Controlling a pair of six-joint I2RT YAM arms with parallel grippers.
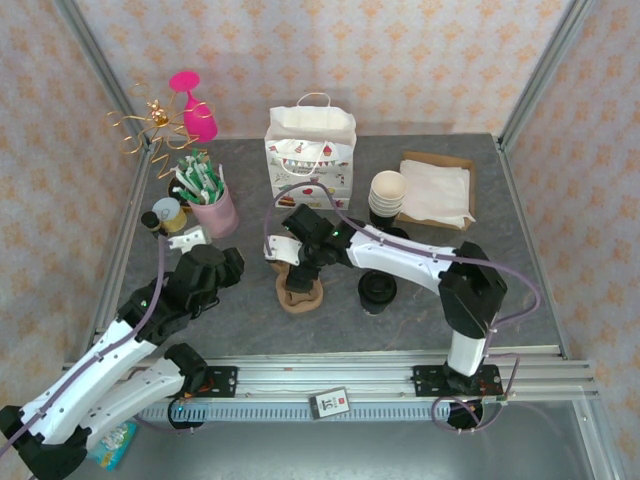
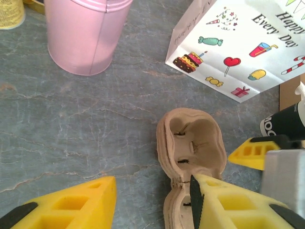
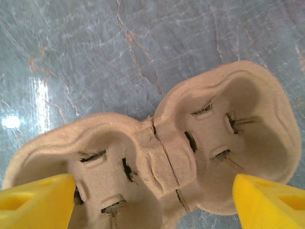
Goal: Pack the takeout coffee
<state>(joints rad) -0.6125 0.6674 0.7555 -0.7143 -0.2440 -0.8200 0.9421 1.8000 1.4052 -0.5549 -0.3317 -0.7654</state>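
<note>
The right tool hangs over the carrier, fingers spread over its two cup wells and touching nothing. The left tool is also spread and empty, raised beside the carrier's near-left side, with one finger overlapping its near cup well in the left wrist view. The coffee stands lidded and upright on the tabletop, just right of the carrier and not yet in a well.

The main risk is probably the carrier itself. A crack runs across its narrow middle, so a squeeze along its length could fold it there instead of gripping it. A lift from one end may let it sag or twist.

The two tools are close together near the same piece, so a move by either could knock the other or shove the carrier.

The right arm's forearm passes near the coffee, and a careless swing could tip it. The bag stands well beyond, at the far side.
</note>
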